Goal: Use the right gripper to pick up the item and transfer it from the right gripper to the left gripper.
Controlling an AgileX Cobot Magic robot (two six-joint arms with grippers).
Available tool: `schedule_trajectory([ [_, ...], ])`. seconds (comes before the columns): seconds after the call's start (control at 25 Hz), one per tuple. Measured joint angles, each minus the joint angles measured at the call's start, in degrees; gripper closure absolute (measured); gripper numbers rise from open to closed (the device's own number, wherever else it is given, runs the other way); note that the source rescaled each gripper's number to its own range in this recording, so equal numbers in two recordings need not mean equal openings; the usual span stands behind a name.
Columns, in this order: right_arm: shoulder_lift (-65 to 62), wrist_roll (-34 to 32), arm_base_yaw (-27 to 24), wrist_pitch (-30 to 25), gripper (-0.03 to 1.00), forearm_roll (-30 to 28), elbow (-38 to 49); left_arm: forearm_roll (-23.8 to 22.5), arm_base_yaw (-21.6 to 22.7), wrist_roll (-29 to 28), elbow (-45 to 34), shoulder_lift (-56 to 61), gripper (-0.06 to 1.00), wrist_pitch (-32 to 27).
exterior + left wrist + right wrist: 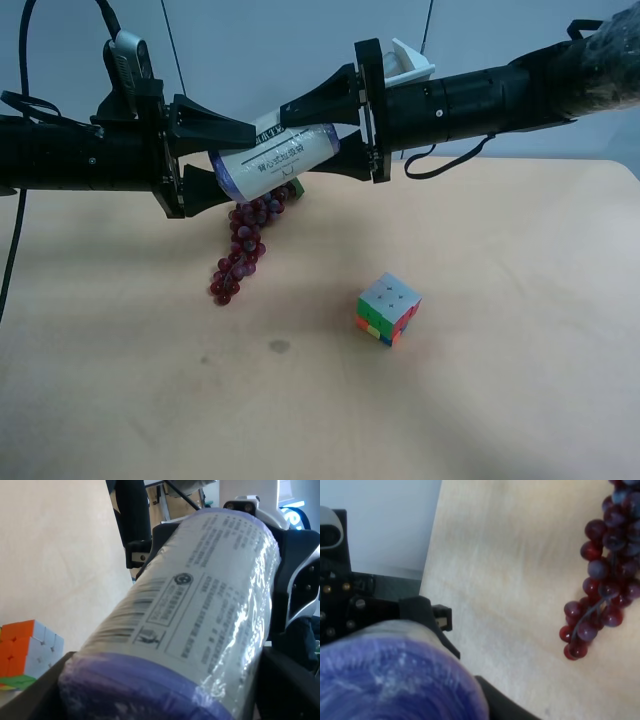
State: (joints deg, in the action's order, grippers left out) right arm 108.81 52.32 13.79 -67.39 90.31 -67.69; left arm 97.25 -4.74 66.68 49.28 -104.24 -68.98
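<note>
The cream-white can (275,160) with purple ends hangs tilted in the air above the table, held between both grippers. The right gripper (292,142), on the arm with the white wrist block at the exterior high view's right, is shut on the can's upper end. The left gripper (243,158), with the grey camera module, is at that view's left, and its fingers are closed around the can's lower end. The can's purple end (390,680) fills the lower left of the right wrist view. Its printed label (200,615) fills the left wrist view.
A bunch of purple grapes (240,250) lies on the tan table (500,400) right under the can and also shows in the right wrist view (602,580). A multicoloured cube (388,308) sits nearer the table's middle and shows in the left wrist view (25,650).
</note>
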Motion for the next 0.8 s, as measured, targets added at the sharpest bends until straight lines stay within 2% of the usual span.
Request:
schedule_trajectory([
  [0.64,0.0,0.2,0.0,0.0,0.96,0.1,0.0,0.0,0.0,-2.8,0.0,0.0,0.78,-0.4],
  [0.68,0.0,0.5,0.0,0.0,0.92,0.1,0.0,0.0,0.0,-3.1,0.0,0.0,0.78,-0.4],
  [0.8,0.0,1.3,0.0,-0.2,0.58,0.0,0.0,0.2,0.0,-3.9,0.0,0.0,0.82,0.1],
])
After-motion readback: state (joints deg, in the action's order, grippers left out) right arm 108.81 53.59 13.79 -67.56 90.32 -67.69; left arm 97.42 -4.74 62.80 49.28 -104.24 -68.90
